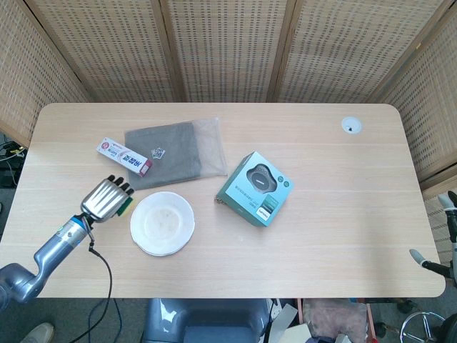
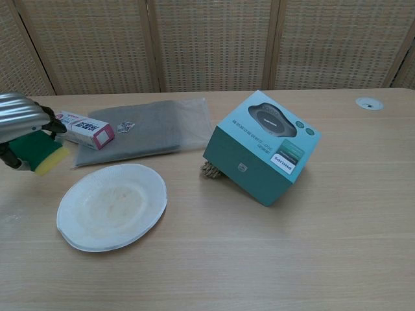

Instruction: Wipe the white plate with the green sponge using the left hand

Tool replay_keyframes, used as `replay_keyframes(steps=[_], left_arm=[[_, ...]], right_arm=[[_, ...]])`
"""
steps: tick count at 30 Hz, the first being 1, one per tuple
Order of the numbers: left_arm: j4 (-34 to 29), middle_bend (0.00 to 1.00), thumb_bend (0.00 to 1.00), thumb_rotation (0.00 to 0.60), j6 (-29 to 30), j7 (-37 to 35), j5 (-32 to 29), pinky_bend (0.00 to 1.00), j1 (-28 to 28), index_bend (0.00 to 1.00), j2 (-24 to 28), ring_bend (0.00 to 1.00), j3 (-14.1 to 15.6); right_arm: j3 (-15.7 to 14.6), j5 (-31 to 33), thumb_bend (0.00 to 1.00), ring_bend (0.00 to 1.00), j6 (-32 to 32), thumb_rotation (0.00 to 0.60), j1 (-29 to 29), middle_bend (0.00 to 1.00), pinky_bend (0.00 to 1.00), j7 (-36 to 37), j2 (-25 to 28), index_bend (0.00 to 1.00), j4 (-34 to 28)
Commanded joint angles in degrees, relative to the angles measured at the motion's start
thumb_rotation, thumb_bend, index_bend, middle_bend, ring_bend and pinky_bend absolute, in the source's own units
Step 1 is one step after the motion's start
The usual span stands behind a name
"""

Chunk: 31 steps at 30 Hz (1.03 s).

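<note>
The white plate point(image 1: 163, 224) point(image 2: 111, 206) lies uncovered near the table's front left, with faint smears in its middle. My left hand point(image 1: 108, 200) point(image 2: 23, 123) hovers to the left of the plate, clear of it, and grips the green sponge point(image 2: 37, 151) point(image 1: 126, 206), whose yellow side faces down. In the chest view the hand is partly cut off by the left edge. My right hand shows only at the right edge of the head view.
A toothpaste box point(image 1: 126, 157) point(image 2: 80, 128) lies just behind the left hand. A grey pouch in clear plastic point(image 1: 175, 153) point(image 2: 142, 133) lies behind the plate. A teal product box point(image 1: 254, 188) point(image 2: 262, 145) stands to the plate's right. A cable hole point(image 1: 350, 126) sits at the far right.
</note>
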Motion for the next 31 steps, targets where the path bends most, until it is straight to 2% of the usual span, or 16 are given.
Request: replay_keyframes(steps=[1,6,9,11,13,16,20,25,31], left_arm=[[3.9,0.44,0.25,0.6,-3.0,-3.6,-5.1,0.36,4.5,0.53,0.3,0.33,0.5],[5.9,0.38,0.24,0.6,-3.4,-6.4,-5.8,0.31,6.2,0.46,-0.8,0.32,0.5],[5.3,0.21,0.13,0.6,-5.3,-5.6,-7.6,0.23,6.7,0.29,-1.1,0.24,0.0],[4.5,0.05,0.03,0.6,-6.0,-4.0,-8.7,0.14,6.9,0.1,-1.0,0.15,-0.4],[3.3,0.0,0.0,0.6,-6.1,-3.0,-9.6,0.08,7.2,0.01,-0.7,0.07,-0.9],[0.5,0.0,0.0,0.6,-5.1,-3.2,-10.2,0.01,7.8,0.0,0.4,0.0,-1.6],[-5.2,0.0,0.0,0.6,-1.2,-5.6,-10.0,0.0,9.2,0.0,3.4,0.0,-2.8],[-17.6,0.0,0.0,0.6,11.1,-10.8,-9.6,0.0,14.5,0.0,8.7,0.0,-5.5],[-29.5,0.0,0.0,0.6,22.0,-6.4,-12.2,0.0,21.5,0.0,11.6,0.0,-6.3]], right_arm=[[0.0,-0.2,0.0,0.0,0.0,0.6,0.0,0.0,0.0,0.2,0.1,0.0,-0.1],[-0.2,-0.5,0.0,0.0,0.0,0.6,0.0,0.0,0.0,-0.2,0.1,0.0,-0.3],[-0.4,-1.0,0.0,0.0,0.0,0.6,0.0,0.0,0.0,-0.3,0.1,0.0,-0.3],[-0.4,-1.1,0.0,0.0,0.1,0.6,0.0,0.0,0.0,-0.3,0.2,0.0,-0.4],[-0.5,-1.3,0.0,0.0,0.3,0.6,-0.1,0.0,0.0,-0.1,0.2,0.0,-0.4],[-0.5,-1.5,0.0,0.0,0.5,0.6,-0.2,0.0,0.0,0.1,0.3,0.0,-0.4],[-0.6,-1.6,0.0,0.0,0.6,0.6,-0.3,0.0,0.0,0.6,0.4,0.0,-0.3],[-0.5,-1.9,0.0,0.0,1.2,0.6,-0.5,0.0,0.0,0.8,0.5,0.0,-0.2],[-0.5,-1.9,0.0,0.0,1.5,0.6,-0.6,0.0,0.0,0.7,0.2,0.0,0.2]])
